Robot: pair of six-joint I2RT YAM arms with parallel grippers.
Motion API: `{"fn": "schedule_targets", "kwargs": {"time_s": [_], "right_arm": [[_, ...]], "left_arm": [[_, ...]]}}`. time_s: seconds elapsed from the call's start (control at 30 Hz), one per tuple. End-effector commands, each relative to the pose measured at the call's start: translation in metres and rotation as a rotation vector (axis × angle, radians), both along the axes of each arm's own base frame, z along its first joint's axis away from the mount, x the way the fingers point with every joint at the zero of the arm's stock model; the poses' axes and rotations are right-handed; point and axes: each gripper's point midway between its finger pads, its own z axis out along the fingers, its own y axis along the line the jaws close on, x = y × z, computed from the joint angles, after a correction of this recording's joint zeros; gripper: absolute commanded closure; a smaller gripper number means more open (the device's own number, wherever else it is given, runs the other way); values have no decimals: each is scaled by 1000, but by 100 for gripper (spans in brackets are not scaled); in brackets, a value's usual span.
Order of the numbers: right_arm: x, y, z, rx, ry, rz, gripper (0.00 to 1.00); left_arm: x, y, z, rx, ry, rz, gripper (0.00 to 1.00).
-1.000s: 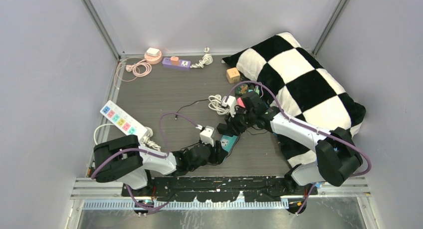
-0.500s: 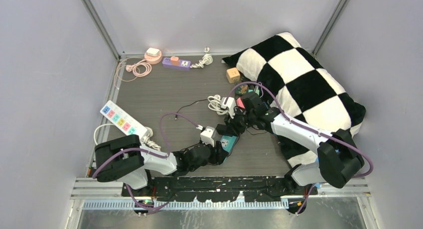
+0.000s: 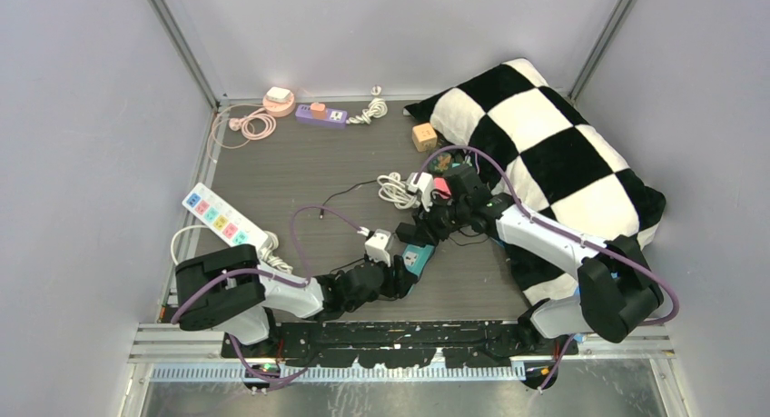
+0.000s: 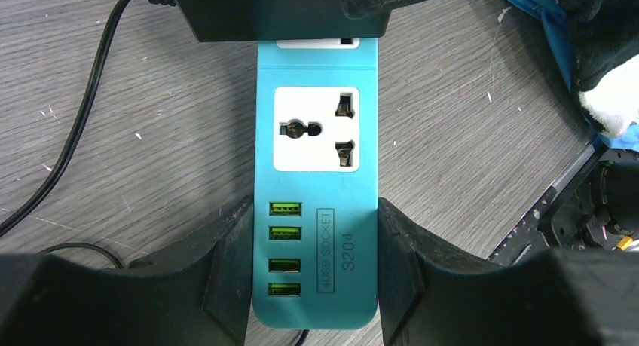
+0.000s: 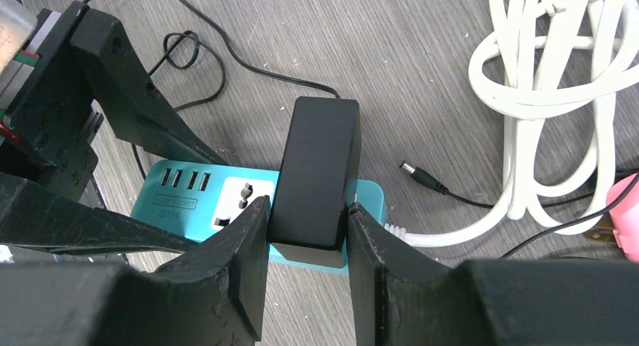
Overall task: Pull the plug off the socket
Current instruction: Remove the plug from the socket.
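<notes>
The teal socket (image 4: 316, 173) lies flat on the grey table, with two white outlet faces and a row of USB ports. My left gripper (image 4: 314, 233) is shut on its near end, both fingers pressed to its sides. The black plug (image 5: 315, 182) stands on the socket's (image 5: 226, 195) far end, and my right gripper (image 5: 307, 214) is shut on the plug's sides. Whether the plug's pins are still inside is hidden. From the top camera both grippers meet at the socket (image 3: 416, 258), left gripper (image 3: 399, 276) below, right gripper (image 3: 427, 231) above.
A coiled white cable (image 5: 557, 97) and a loose black barrel connector (image 5: 422, 179) lie behind the plug. A checkered pillow (image 3: 554, 153) fills the right side. A white cube adapter (image 3: 378, 246), a white power strip (image 3: 218, 215), a purple strip (image 3: 320, 114) and a wooden cube (image 3: 423, 136) lie around.
The right wrist has stayed put, keeping its hold on the plug. The left arm and the socket have stayed put.
</notes>
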Motion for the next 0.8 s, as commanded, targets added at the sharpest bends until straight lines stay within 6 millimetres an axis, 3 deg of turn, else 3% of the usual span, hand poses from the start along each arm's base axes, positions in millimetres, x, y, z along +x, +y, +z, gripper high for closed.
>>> {"fn": "schedule_targets", "kwargs": {"time_s": [0.0,0.37,0.77], "right_arm": [[-32,24,39,178,86,124,99],[-69,37,41,187,81,303,99],[-35,27,41,190,107,148,99]], "left_arm": [[23,24,-13,69,-33,127,100],[25,22,-15,76,-35,131,100],[24,22,-14,72,-39,128,100]]}}
